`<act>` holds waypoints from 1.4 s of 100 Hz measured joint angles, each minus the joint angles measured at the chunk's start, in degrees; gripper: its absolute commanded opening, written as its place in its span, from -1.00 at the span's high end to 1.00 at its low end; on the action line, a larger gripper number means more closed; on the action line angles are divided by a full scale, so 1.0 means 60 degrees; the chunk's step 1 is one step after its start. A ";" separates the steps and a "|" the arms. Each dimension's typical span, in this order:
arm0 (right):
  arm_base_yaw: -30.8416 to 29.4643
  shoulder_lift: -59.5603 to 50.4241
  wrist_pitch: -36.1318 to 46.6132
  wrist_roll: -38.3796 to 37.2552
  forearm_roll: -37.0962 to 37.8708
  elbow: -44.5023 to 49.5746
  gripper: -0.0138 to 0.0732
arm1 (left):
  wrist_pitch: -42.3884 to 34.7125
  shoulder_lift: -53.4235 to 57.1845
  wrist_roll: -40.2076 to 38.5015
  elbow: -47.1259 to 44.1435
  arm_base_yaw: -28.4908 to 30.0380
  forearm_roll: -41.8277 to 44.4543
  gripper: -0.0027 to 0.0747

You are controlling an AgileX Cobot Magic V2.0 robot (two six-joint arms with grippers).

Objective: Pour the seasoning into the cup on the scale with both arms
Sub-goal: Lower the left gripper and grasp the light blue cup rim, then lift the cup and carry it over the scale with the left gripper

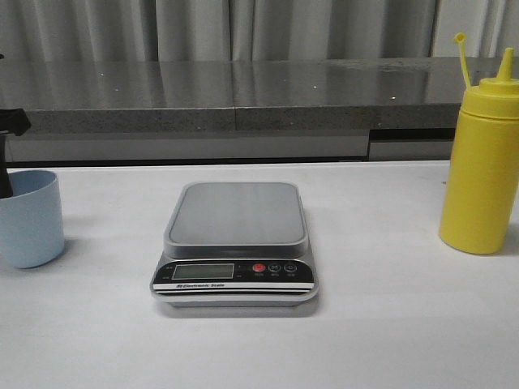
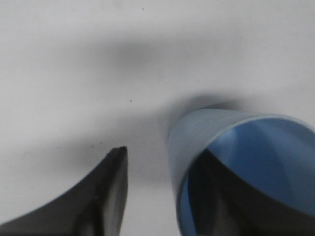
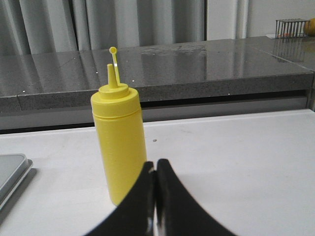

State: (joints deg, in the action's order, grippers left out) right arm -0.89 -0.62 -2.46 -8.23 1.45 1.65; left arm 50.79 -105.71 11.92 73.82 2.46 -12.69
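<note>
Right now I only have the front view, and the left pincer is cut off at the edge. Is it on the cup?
Observer: The left pincer straddles the cup wall. One finger is inside, the other is outside with a gap, so it's open.
Operator: And the right pincer? I can't see it at all.
Observer: The right pincer is shut, fingertips together with nothing between them. It's pointed at the seasoning bottle.
</note>
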 measured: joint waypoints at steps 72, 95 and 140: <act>0.0000 0.0000 0.0000 0.0000 0.0000 0.0000 0.84 | 0.0743 0.0040 0.0000 0.1652 -0.0110 -0.0493 0.98; 0.0000 0.0000 0.0000 0.0000 0.0000 0.0000 0.84 | 0.1745 0.0137 0.0000 0.3800 -0.1243 -0.0475 0.98; 0.0000 0.0000 0.0000 0.0000 0.0000 0.0000 0.84 | 0.2444 -0.0383 0.0228 0.5491 -0.4547 0.0656 0.98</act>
State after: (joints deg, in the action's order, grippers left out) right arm -0.89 -0.62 -2.46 -8.23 1.45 1.65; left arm 65.45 -108.01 13.29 106.77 -24.83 -8.76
